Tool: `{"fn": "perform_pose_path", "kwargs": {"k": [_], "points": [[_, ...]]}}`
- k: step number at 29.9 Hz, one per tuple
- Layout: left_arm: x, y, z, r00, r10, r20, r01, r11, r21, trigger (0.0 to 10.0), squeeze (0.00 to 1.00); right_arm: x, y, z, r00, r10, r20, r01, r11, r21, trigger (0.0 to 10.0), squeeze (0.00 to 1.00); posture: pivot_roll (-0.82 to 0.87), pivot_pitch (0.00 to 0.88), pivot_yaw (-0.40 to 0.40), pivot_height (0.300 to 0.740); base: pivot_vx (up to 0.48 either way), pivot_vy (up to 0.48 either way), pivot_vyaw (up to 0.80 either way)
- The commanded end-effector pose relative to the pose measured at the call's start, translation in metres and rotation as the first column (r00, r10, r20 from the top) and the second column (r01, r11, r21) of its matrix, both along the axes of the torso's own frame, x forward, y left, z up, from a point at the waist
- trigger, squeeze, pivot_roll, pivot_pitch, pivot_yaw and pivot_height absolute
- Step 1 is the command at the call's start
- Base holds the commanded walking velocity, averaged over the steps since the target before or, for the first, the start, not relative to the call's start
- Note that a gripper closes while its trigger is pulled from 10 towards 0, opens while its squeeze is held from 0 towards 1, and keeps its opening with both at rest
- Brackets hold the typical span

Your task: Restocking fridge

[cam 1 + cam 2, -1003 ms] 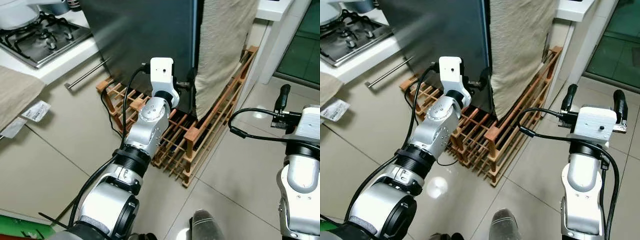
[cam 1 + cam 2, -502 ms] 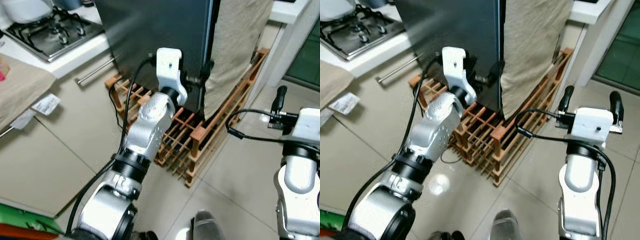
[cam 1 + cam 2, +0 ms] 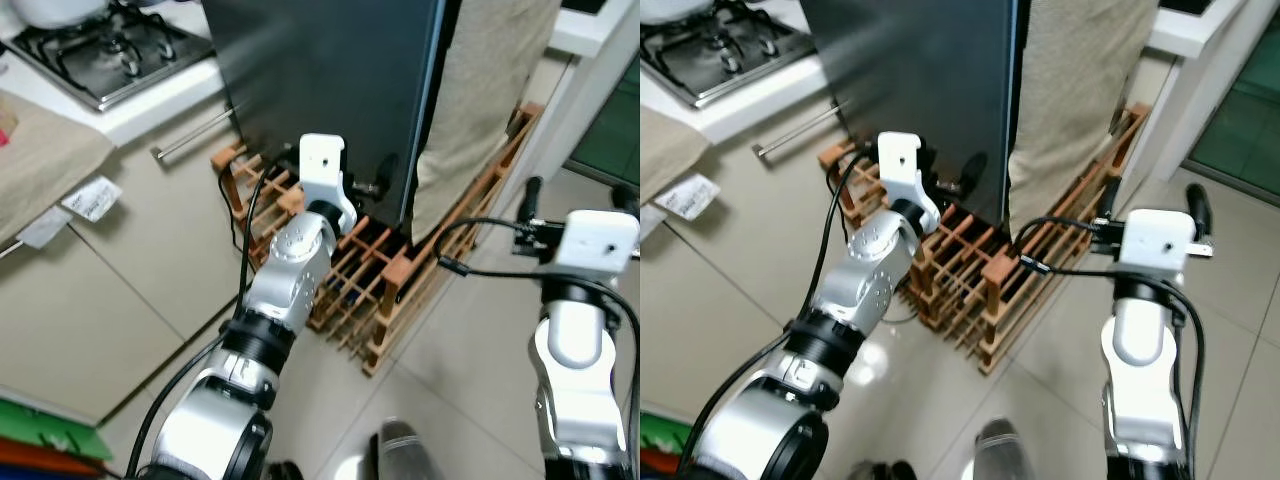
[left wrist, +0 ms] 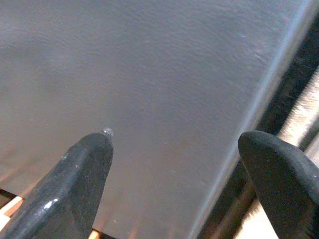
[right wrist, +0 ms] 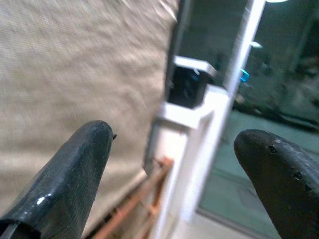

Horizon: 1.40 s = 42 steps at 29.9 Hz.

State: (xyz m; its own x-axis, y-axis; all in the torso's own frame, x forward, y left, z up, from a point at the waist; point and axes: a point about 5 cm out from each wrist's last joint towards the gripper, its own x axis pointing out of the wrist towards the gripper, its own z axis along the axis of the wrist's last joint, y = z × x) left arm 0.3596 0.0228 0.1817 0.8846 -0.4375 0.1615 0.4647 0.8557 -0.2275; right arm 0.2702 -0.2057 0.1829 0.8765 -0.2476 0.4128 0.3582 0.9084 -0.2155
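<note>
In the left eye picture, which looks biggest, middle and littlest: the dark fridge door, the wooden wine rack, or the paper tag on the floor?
1. Fridge door, biggest.
2. Wooden wine rack.
3. Paper tag, littlest.

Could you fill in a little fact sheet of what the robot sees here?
place: kitchen with a tiled floor
fridge: dark fridge door, shut
left gripper: open, at the door's lower corner
right gripper: open, raised, holding nothing
under fridge: wooden rack
beside door: beige cloth hanging
far left: gas hob
</note>
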Motion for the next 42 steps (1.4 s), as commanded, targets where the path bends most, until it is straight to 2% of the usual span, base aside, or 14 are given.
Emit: {"fn": "perform_pose_path", "kwargs": {"k": [1,2,8,15,19,22,24,28,29,33,37,39,42], "points": [[-0.003,-0.021,0.004,0.999,-0.045,0.001,0.046,0.998,-0.035,10.0,0.04,0.003,0.002,-0.002,1.0,0.016,-0.002,-0.016,1.0,0.003,10.0,0.0,-0.25,0.107,0.065,0.723,0.247,-0.409,0.0],[-0.003,-0.023,0.005,0.998,-0.055,0.001,0.055,0.998,-0.033,10.0,0.0,0.003,0.004,-0.002,1.0,0.021,0.001,-0.021,1.0,0.004,10.0,0.0,-0.25,0.109,0.066,0.723,0.39,-0.274,0.0],[-0.002,-0.022,0.011,0.995,-0.092,0.024,0.094,0.993,-0.07,10.0,0.0,0.004,0.008,-0.001,0.999,0.035,0.007,-0.035,0.999,0.002,10.0,0.0,-0.24,0.122,0.07,0.723,0.104,0.0,0.0],[-0.009,-0.025,0.023,0.976,-0.205,0.071,0.213,0.968,-0.135,10.0,0.0,0.004,0.011,-0.002,0.999,0.041,0.008,-0.041,0.999,0.006,10.0,0.0,-0.24,0.128,0.072,0.723,0.0,0.0,0.0],[-0.02,-0.028,0.027,0.943,-0.315,0.105,0.325,0.942,-0.089,10.0,0.0,0.007,0.014,-0.001,0.999,0.049,0.019,-0.049,0.999,0.015,10.0,0.0,-0.21,0.115,0.09,0.723,0.0,0.0,0.0],[-0.027,-0.024,0.024,0.924,-0.366,0.111,0.374,0.925,-0.061,10.0,0.0,0.01,0.013,-0.001,0.998,0.05,0.031,-0.05,0.999,0.014,10.0,0.0,-0.2,0.101,0.105,0.723,0.0,0.0,0.0],[-0.029,-0.016,0.02,0.93,-0.351,0.105,0.357,0.933,-0.046,10.0,0.0,0.012,0.007,0.001,0.999,0.028,0.046,-0.028,0.999,0.016,10.0,0.0,-0.19,0.072,0.128,0.723,0.0,0.0,0.0],[-0.028,-0.01,0.017,0.939,-0.329,0.101,0.334,0.942,-0.037,10.0,0.0,0.014,0.005,0.003,0.998,0.017,0.055,-0.018,1.0,0.022,10.0,0.0,-0.18,0.066,0.129,0.723,0.0,0.0,0.0],[-0.026,-0.003,0.016,0.948,-0.307,0.087,0.311,0.949,-0.044,10.0,0.0,0.017,0.006,0.006,0.998,0.018,0.062,-0.02,0.999,0.033,10.0,0.0,-0.17,0.059,0.126,0.723,0.0,0.0,0.0],[-0.03,0.004,0.02,0.948,-0.301,0.106,0.308,0.95,-0.06,10.0,0.0,0.024,0.02,0.013,0.995,0.059,0.08,-0.063,0.997,0.053,10.0,0.0,-0.16,0.035,0.096,0.723,0.0,0.0,0.0],[-0.028,0.007,0.021,0.959,-0.264,0.106,0.272,0.96,-0.068,10.0,0.0,0.03,0.022,0.014,0.993,0.085,0.078,-0.091,0.993,0.076,10.0,0.0,-0.15,0.037,0.073,0.723,0.0,0.0,0.0],[-0.028,0.009,0.022,0.961,-0.252,0.114,0.26,0.964,-0.059,10.0,0.0,0.03,0.022,0.016,0.992,0.095,0.087,-0.102,0.992,0.072,10.0,0.0,-0.15,0.037,0.072,0.723,0.0,0.0,0.0],[-0.033,0.024,0.012,0.972,-0.206,0.114,0.209,0.978,-0.011,10.0,0.0,0.02,0.019,0.014,0.992,0.093,0.081,-0.099,0.993,0.072,10.0,0.0,-0.15,0.049,0.069,0.723,0.0,0.0,0.0]]}}
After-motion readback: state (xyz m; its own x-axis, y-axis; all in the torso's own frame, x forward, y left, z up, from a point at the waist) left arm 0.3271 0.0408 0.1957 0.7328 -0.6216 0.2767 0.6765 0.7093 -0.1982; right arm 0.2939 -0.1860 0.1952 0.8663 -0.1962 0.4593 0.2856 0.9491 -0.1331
